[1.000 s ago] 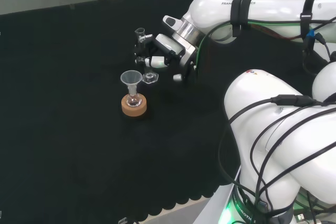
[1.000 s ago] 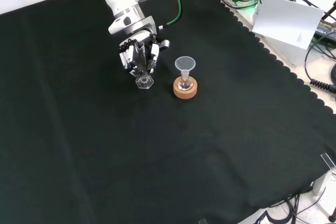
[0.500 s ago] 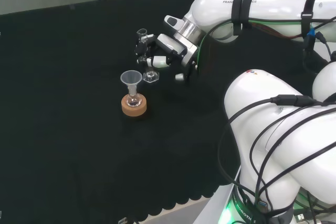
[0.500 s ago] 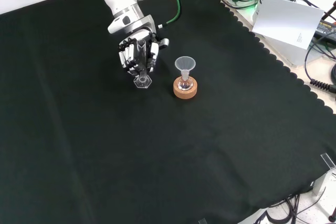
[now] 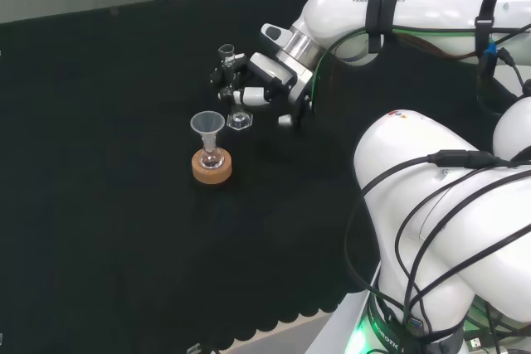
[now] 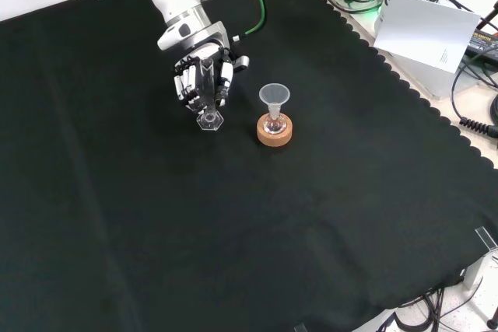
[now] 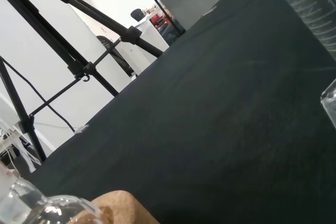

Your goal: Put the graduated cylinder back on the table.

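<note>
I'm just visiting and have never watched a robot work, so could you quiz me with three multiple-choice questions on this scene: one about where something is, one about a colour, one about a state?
1. In the front view, where is the graduated cylinder relative to the cork ring?
A. To its left
B. To its right
C. On top of it

2. What colour is the cloth?
A. White
B. Black
C. Green

3. How does the funnel stand?
A. On its side
B. Upright in the flask
C. Held by the hand

Answers: 1 A, the cylinder stands left of the ring. 2 B, the cloth is black. 3 B, its wide mouth faces up above the ring.
</note>
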You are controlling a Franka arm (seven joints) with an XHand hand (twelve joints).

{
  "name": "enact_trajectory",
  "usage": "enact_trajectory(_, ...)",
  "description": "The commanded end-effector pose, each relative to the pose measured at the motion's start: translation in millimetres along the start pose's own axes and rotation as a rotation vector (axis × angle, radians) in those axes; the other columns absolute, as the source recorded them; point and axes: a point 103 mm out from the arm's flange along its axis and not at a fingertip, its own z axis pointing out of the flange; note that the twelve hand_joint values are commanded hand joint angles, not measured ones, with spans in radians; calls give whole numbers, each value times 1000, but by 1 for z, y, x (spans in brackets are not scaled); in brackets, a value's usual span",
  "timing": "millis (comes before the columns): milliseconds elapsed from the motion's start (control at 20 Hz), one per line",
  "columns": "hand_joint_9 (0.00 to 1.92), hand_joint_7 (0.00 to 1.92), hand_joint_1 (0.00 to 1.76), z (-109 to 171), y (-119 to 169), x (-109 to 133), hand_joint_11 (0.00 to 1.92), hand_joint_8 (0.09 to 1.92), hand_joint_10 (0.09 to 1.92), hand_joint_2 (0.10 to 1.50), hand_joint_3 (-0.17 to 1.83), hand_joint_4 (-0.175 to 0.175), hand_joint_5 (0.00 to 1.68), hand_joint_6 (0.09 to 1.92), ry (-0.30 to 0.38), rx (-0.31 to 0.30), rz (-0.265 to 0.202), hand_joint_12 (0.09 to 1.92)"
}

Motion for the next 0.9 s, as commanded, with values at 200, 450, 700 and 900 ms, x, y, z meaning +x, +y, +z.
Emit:
enact_trajectory(200, 1290, 837, 961, -5, -6, -5, 972, 596, 87, 1111, -170, -75, 790, 677, 29, 12, 14, 994)
enact_trajectory(450, 1257, 808, 936, -1, -4, -5, 918, 600, 87, 1077, -175, -76, 746, 683, 23, 19, 18, 1033)
enact_trajectory(700, 1232, 776, 904, -6, -4, -4, 868, 610, 87, 1054, -175, -78, 691, 695, 27, 18, 31, 1072)
enact_trajectory(900, 1210, 749, 874, -15, -4, -5, 814, 620, 87, 1031, -175, -82, 626, 704, 21, 15, 36, 1111)
